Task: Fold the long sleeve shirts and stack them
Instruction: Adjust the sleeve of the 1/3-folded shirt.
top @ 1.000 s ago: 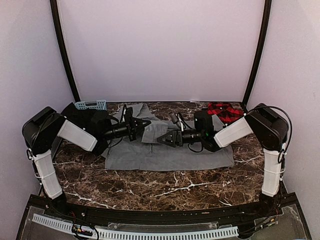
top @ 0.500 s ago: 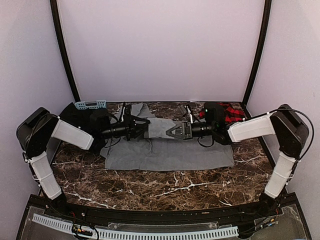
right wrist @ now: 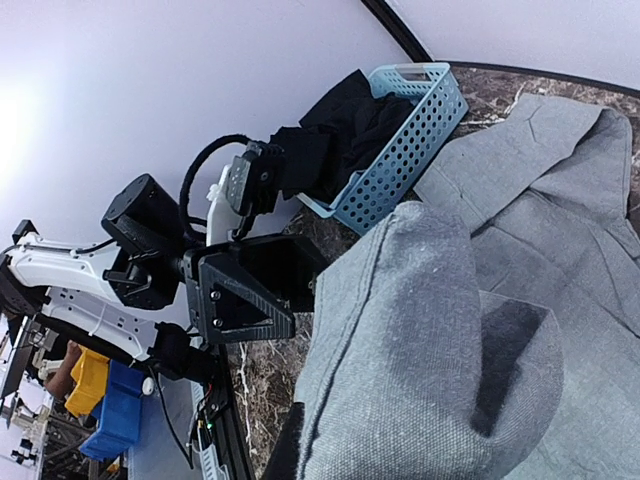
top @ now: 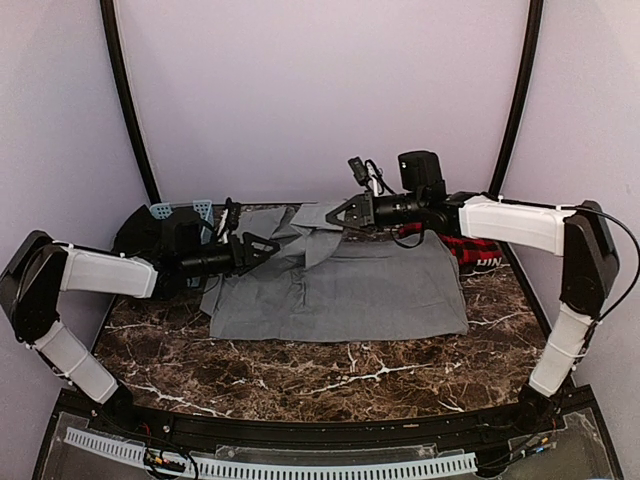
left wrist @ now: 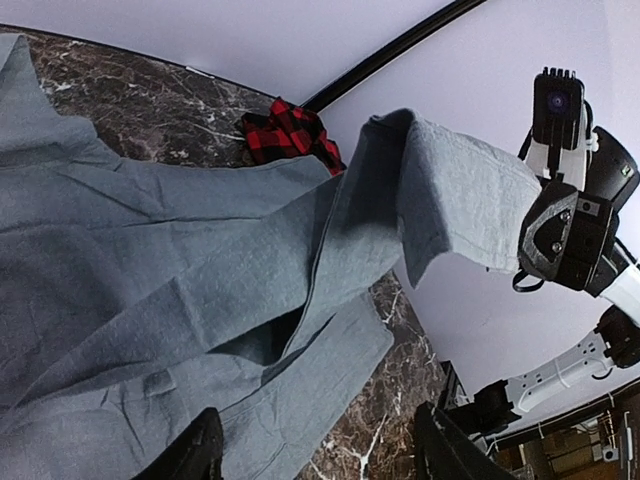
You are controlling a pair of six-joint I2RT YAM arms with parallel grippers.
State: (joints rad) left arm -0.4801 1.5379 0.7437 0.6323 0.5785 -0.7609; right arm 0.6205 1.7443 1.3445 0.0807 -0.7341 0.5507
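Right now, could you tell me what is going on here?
The right gripper is shut on a fold of the grey shirt and holds it raised at the back. The left gripper is open beside the shirt's left edge, holding nothing. The plaid shirt lies bunched under the right arm.

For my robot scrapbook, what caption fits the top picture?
The right pincer holds up part of the grey shirt; the left pincer stands open.
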